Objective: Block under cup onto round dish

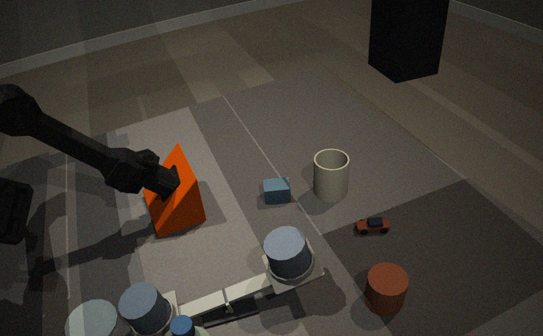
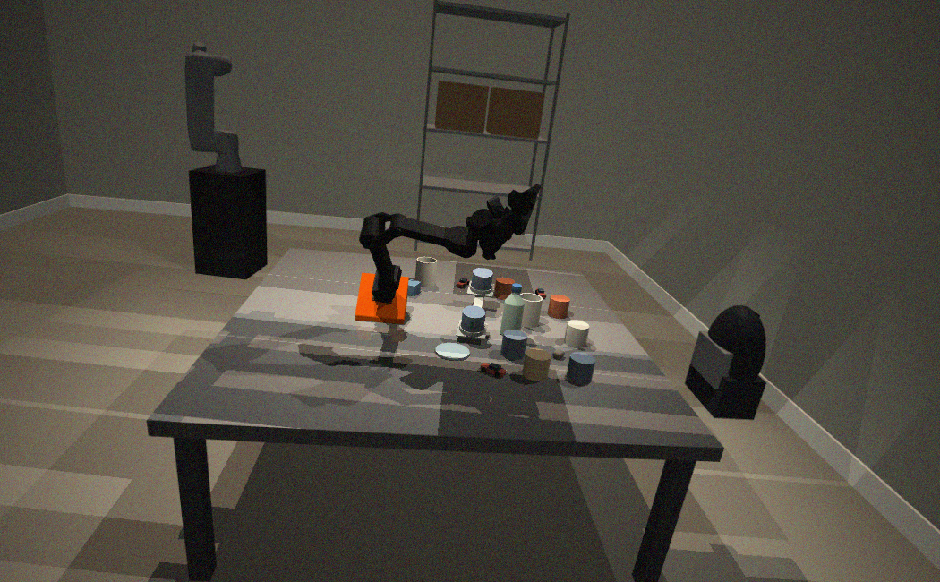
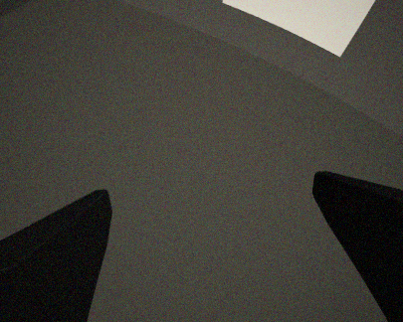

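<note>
Two identical blue-grey cups stand upside down on the ends of a small pale balance (image 1: 202,303) (image 2: 478,303). One cup (image 1: 287,252) (image 2: 482,279) is at the far end in the exterior view, the other cup (image 1: 143,306) (image 2: 473,319) at the near end. I cannot tell which end is lower. No block shows under either cup. The round dish (image 1: 91,319) (image 2: 452,351) is pale and lies near the near-end cup, with nothing seen on it. My gripper (image 2: 534,192) (image 3: 216,192) is open and empty, high above the table and pointing upward; its fingertips do not show in the top view.
A green bottle (image 2: 512,315) (image 1: 181,325) with a blue cap stands beside the balance. A small blue box (image 1: 276,191) (image 2: 414,287), a beige open cup (image 1: 331,181) (image 2: 426,271) and a red cylinder (image 1: 386,288) (image 2: 504,287) stand around its far end. Several other cups and small cars surround it.
</note>
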`<state>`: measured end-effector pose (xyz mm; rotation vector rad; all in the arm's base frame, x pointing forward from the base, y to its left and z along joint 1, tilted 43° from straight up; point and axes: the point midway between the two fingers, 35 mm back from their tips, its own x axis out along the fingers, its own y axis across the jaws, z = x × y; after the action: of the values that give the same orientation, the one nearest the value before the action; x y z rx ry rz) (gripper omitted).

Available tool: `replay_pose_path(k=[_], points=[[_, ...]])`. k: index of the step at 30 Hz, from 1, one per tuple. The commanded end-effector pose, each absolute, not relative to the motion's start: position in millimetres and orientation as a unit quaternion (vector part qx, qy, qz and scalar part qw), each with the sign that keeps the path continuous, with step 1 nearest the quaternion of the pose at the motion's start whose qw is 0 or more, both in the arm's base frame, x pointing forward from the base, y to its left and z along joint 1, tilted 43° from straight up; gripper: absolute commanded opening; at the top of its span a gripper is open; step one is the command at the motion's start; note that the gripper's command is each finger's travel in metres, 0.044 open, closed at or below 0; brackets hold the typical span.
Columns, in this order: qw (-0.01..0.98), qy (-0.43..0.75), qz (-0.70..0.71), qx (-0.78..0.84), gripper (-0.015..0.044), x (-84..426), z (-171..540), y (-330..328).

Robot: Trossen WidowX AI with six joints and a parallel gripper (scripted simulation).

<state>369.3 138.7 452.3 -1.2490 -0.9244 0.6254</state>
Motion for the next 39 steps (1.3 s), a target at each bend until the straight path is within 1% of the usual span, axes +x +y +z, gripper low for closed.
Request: replay_pose_path(k=[1, 2, 21, 30, 39], points=[[0.671, -0.409, 0.278, -0.552, 0.0426, 370, 452, 139], [0.676, -0.404, 0.282, -0.548, 0.044, 371, 450, 140], [0.823, -0.204, 0.383, -0.367, 0.044, 396, 383, 187], [0.864, -0.084, 0.406, -0.286, 0.044, 399, 340, 210], [0.885, 0.048, 0.411, -0.212, 0.044, 391, 292, 232]])
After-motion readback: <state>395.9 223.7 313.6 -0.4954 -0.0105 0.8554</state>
